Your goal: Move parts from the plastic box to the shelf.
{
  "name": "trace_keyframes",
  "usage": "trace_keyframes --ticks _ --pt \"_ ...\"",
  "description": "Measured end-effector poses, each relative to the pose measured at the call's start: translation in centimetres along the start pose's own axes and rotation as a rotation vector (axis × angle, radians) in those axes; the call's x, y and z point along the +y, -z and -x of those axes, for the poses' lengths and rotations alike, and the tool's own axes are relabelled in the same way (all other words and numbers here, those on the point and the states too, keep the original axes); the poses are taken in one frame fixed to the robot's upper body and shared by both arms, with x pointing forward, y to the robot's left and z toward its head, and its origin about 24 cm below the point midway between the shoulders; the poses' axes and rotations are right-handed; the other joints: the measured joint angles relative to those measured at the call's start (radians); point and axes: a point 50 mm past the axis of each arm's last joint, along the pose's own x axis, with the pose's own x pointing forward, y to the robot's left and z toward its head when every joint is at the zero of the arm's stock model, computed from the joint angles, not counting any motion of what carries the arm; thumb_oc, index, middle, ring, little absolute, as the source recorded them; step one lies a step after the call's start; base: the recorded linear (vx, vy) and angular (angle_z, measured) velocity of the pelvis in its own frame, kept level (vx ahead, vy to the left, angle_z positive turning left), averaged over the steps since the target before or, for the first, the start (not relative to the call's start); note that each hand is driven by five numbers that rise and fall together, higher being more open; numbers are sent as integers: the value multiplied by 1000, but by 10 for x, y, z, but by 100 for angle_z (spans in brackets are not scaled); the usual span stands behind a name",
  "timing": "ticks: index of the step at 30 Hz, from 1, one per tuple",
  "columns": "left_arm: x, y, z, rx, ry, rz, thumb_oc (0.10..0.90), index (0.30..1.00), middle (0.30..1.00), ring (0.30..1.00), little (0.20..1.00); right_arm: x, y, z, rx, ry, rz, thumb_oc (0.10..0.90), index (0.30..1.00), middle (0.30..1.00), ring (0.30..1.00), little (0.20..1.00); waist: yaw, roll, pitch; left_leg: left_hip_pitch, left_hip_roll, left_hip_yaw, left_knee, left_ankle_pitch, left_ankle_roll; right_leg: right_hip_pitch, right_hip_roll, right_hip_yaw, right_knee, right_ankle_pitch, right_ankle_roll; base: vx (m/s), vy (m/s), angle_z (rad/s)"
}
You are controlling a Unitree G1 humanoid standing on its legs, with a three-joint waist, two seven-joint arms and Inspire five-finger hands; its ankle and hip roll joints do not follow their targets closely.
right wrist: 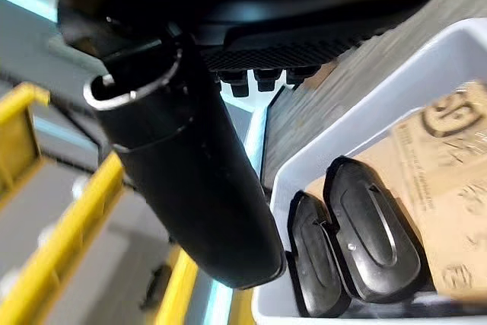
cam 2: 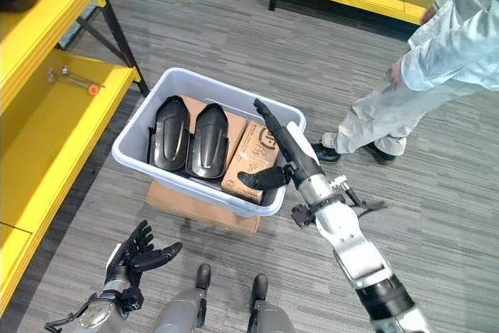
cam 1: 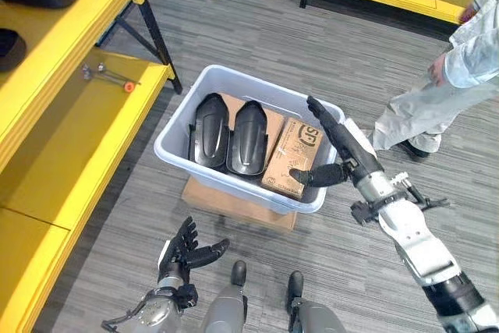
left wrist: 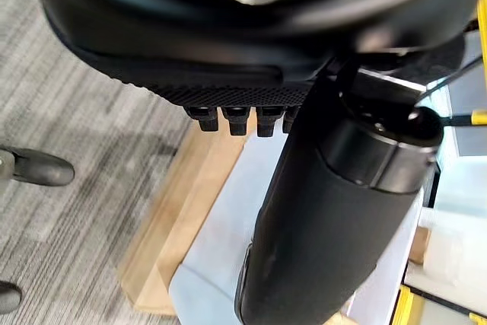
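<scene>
Bright, even overhead light across the head views; soft, short shadows under the plastic box (cam 1: 175, 146) on the floor (cam 1: 312, 44). Mild sheen on the black parts (cam 1: 230, 134). Straight lines bent toward frame edges. Wrist views blurred up close on each robot hand; yellow shelf (right wrist: 114, 188) out of focus.

The right robot hand (cam 1: 337, 154) is matte black, with long slim fingers and a thick rounded thumb, joined to a silver-grey forearm by a dark wrist collar with small black brackets. The left robot hand (cam 1: 184, 254) is equally black, its palm finely ribbed. A person (cam 2: 437, 68) wears pale grey-white overalls and dark shoes.
</scene>
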Motion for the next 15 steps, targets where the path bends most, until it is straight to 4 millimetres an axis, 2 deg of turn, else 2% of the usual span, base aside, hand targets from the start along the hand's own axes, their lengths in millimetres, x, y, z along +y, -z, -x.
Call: trace_keyframes --ticks 3,4,8,10,13,15 --pt "5 -4 -1 -8 -9 -24 900 1000 1000 1000 1000 -1 4 -12 33 -2 17 900 1000 1000 1000 1000 33 -9 15 -28 0 -16 3 5 -5 -21 2 -16 3 -3 -4 -32 -18 15" --pt "6 -8 -4 -19 -7 -23 900 1000 1000 1000 1000 3 8 -13 58 -20 21 900 1000 1000 1000 1000 40 -10 39 -30 -1 -23 4 5 -6 -20 2 -23 4 -4 -6 -27 -2 10" --pt "2 -20 -11 -57 11 -5 900 1000 1000 1000 1000 8 6 -26 71 -52 87 900 1000 1000 1000 1000 40 -8 92 -43 -2 -35 13 6 -8 -22 4 -35 3 -3 -7 -22 1 8" --pt "-2 -26 -14 -76 23 -4 900 1000 1000 1000 1000 3 5 -33 74 -40 102 900 1000 1000 1000 1000 53 -8 108 -46 -1 -37 13 7 -10 -24 5 -36 4 -3 -8 -6 2 3" --pt "-2 -28 -15 -83 18 -4 900 1000 1000 1000 1000 -2 -3 -41 50 -19 113 900 1000 1000 1000 1000 64 -7 116 -59 -2 -37 15 7 -10 -38 4 -38 5 -3 -8 -23 10 1" --pt "-3 -32 -17 -97 14 -7 900 1000 1000 1000 1000 -8 -14 -54 22 12 127 900 1000 1000 1000 1000 65 -2 147 -61 -1 -37 19 7 -10 -39 4 -38 8 -3 -8 0 0 0"
